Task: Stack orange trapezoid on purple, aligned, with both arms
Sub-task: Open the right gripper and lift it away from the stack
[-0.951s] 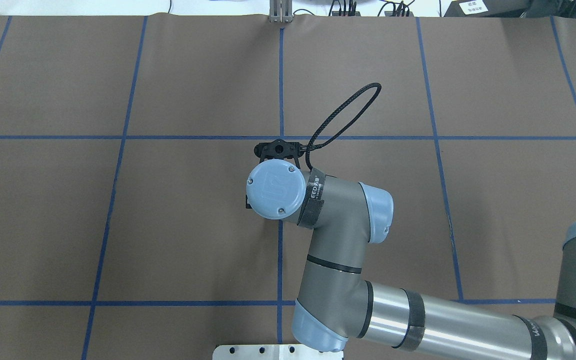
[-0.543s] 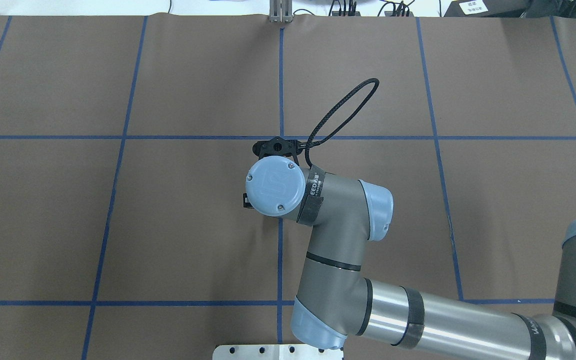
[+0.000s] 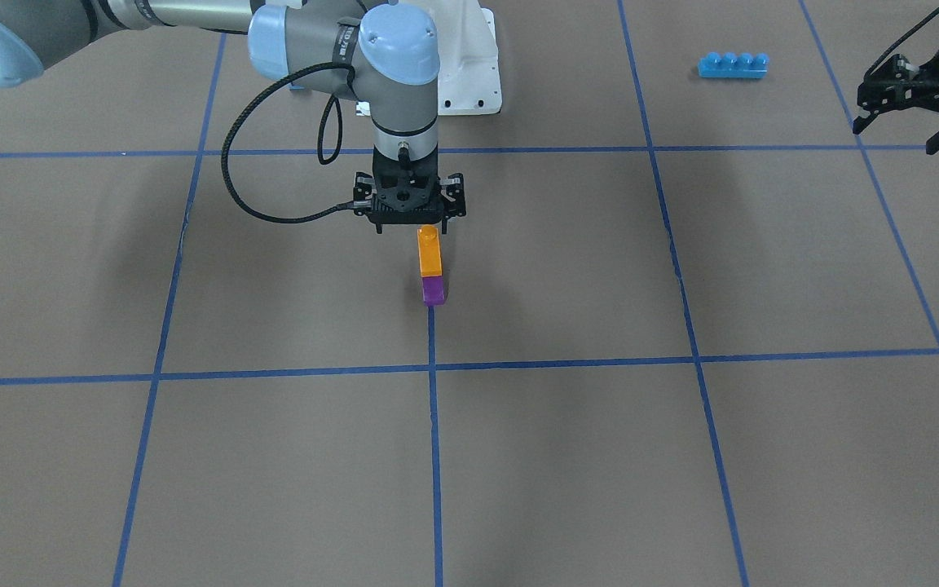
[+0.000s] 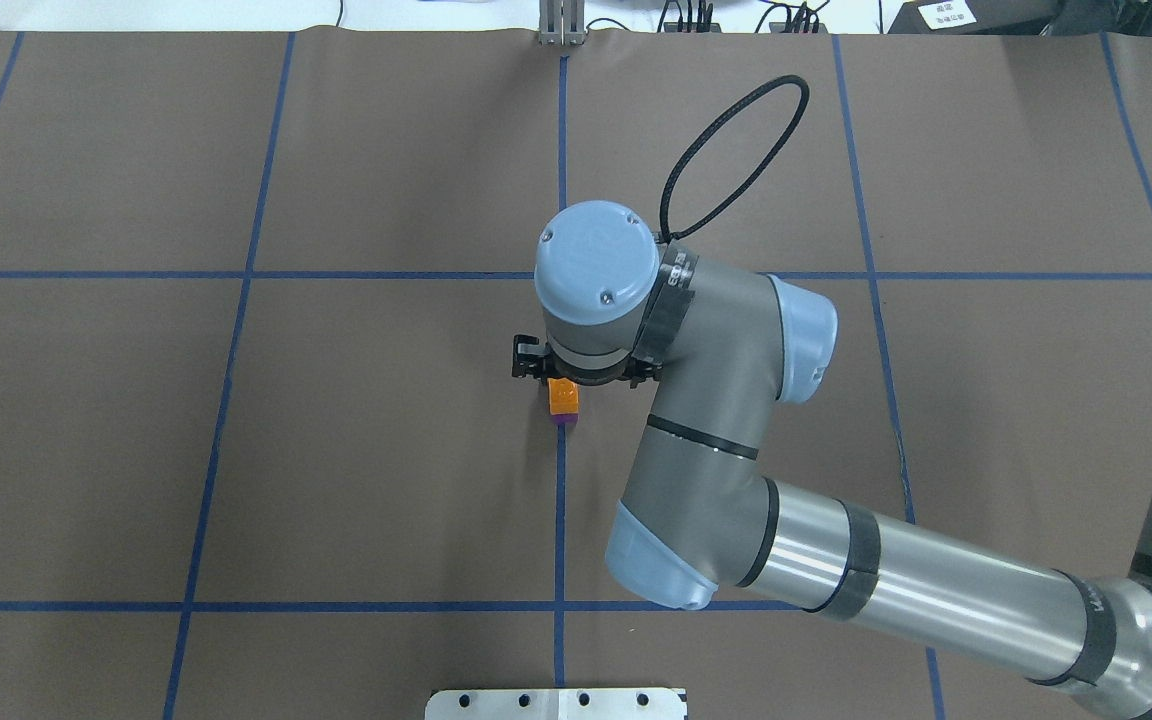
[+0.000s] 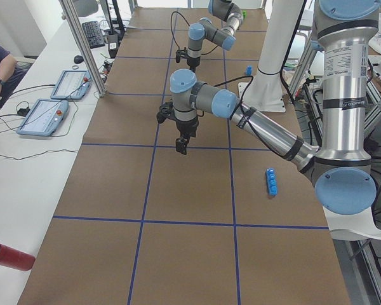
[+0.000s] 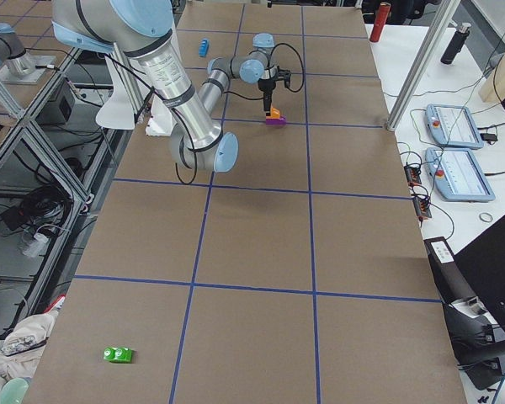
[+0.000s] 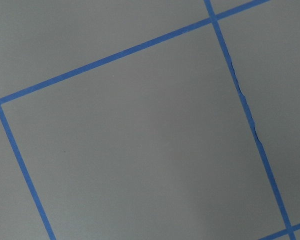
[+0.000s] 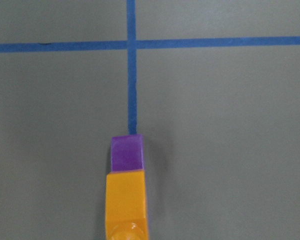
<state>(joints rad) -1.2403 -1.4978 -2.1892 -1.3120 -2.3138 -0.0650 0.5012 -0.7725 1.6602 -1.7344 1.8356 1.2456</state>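
Orange trapezoid (image 3: pixel 429 253) stacked on purple (image 3: pixel 434 290), just below right claw (image 3: pixel 412 230), jaws apart, left claw (image 3: pixel 895 139) also spread

No wording can be read in full. White lettering is noted on the black strap (image 4: pixel 671 292) wrapped round the wrist directly above the right gripper (image 3: pixel 410 229), but the characters are too small to be made out. Partial white script is seen at the elbow end of the forearm (image 4: pixel 936 575), far behind that gripper, and is not legible. Printed lines are carried on a white label (image 4: pixel 941 13) well beyond the gripper and off the table. These cannot be deciphered.
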